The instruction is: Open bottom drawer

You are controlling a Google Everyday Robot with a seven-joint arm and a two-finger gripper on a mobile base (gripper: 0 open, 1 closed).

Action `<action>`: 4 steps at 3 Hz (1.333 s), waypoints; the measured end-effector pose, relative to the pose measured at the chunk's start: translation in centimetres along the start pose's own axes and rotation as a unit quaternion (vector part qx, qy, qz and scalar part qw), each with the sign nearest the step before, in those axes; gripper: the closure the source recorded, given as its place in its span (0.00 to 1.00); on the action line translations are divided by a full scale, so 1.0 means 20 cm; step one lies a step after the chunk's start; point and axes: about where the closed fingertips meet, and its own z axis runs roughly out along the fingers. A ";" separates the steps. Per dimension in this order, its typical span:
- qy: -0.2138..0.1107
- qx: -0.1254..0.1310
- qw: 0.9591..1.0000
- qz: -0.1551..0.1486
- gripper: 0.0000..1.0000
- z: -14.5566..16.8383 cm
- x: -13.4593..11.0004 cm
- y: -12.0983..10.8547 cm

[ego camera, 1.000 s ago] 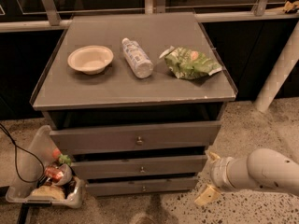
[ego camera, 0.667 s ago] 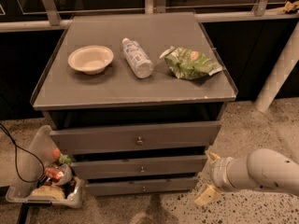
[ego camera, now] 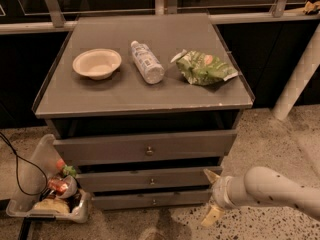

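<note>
Low at the right, nearest the camera, the end effector point(ego camera: 210, 196) hangs just above the floor, its two fingers spread wide and holding nothing. The bottom drawer point(ego camera: 125, 201) looks closed. Its front runs left-right, and its tiny centre knob point(ego camera: 154, 202) lies to the end effector's left.

The single camera stands in front of the desk point(ego camera: 125, 91) and above it, looking down and towards its back edge. It is near enough that the top, from front edge to back edge, and the drawer fronts under it fill most of the view. The arm enters from the lower right, so the gripper point(ego camera: 210, 196) hangs below the desk's front right corner, fingers spread, just beside the right end of the bottom drawer point(ego camera: 155, 200).
</note>
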 end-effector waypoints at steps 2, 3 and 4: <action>0.010 0.004 1.000 -0.015 0.00 0.30 0.21 0.04; 0.014 -0.003 0.999 -0.029 0.00 0.39 0.21 0.03; 0.008 -0.001 0.998 -0.062 0.00 0.55 0.22 -0.03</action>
